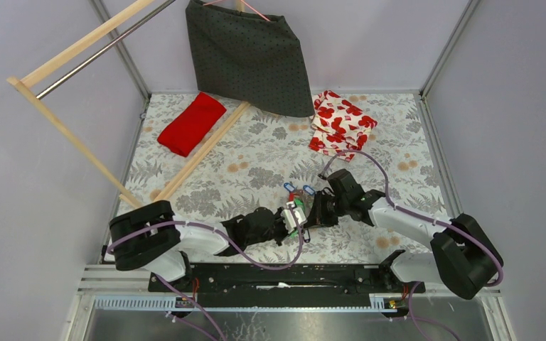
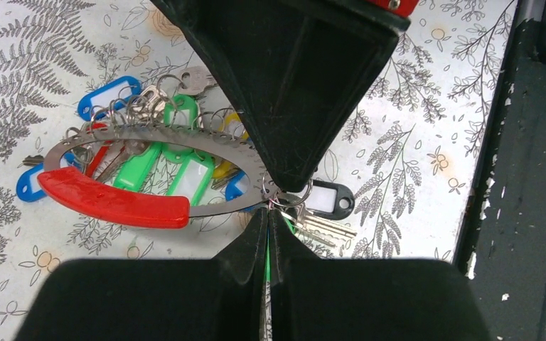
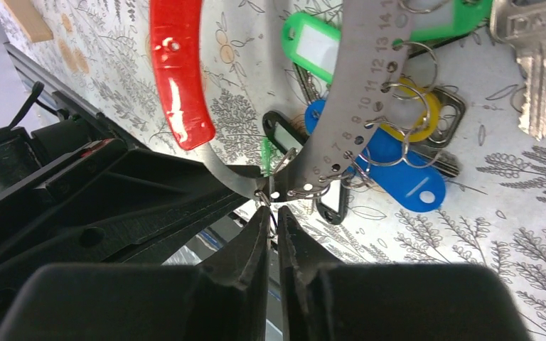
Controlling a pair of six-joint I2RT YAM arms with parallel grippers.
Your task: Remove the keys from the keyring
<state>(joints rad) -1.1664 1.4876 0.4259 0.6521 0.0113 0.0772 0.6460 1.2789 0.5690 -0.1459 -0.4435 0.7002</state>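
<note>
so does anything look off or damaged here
Only minor wear: the black rail at the right of the left wrist view has chipped paint, with white flecks showing. The keyring and keys look intact, and nothing is spilled.

Both arms lie low, reaching from the near edge toward the table's middle. The left arm (image 1: 192, 238) and right arm (image 1: 405, 220) angle inward, so the left gripper (image 1: 293, 222) and right gripper (image 1: 311, 213) meet tip to tip. The left fingers (image 2: 245, 249) are pressed together on the keyring (image 2: 114, 202) rim. The right fingers (image 3: 252, 241) leave only a narrow slit.
</note>
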